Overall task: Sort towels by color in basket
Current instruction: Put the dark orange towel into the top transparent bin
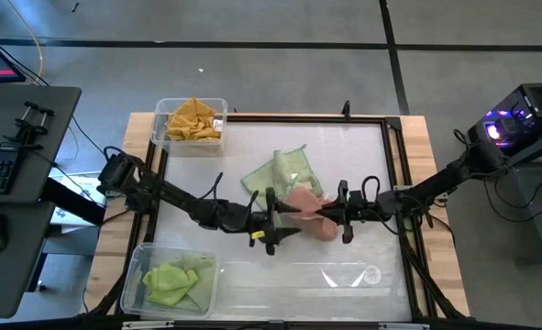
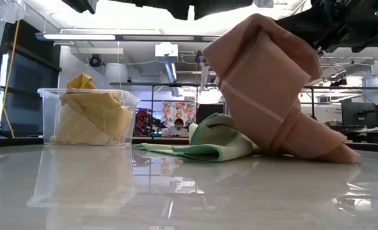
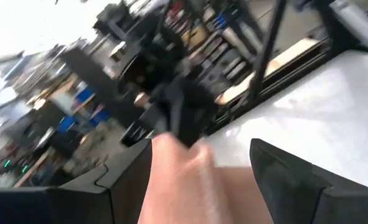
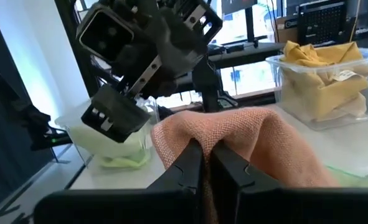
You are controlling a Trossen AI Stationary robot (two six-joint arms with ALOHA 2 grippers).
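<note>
lime bin (image 1: 138,275): nearest corner of table (image 1: 252,275), on the left-arm side of the salmon towel; holds lime green towels (image 1: 171,282), looks like two or three crumpled together, exact count unclear. One colour only, so likely sorted.
salmon towel (image 1: 305,211): one, mid-table landmark, lifted between both arms; low view shows it peaked high with its lower edge on the tabletop. Probably held from two sides for a handover or to straighten it before binning.
left gripper (image 1: 272,220): at the salmon towel's left-arm edge; fingers apart with cloth between them in its wrist view, no clear clamp.
right gripper (image 4: 203,163): at the towel's opposite edge; fingers pressed together on a fold of the salmon cloth, taking the weight.
pale green towel (image 1: 284,170): one, rumpled on table just behind the salmon towel, touching or slightly under it; unsorted, waiting.
yellow bin (image 1: 159,115): far corner, beyond the salmon towel on the left-arm side; mustard towels (image 1: 193,119) heaped above the rim, count unclear, at least two.
bins counted: two visible, none seen for salmon.
</note>
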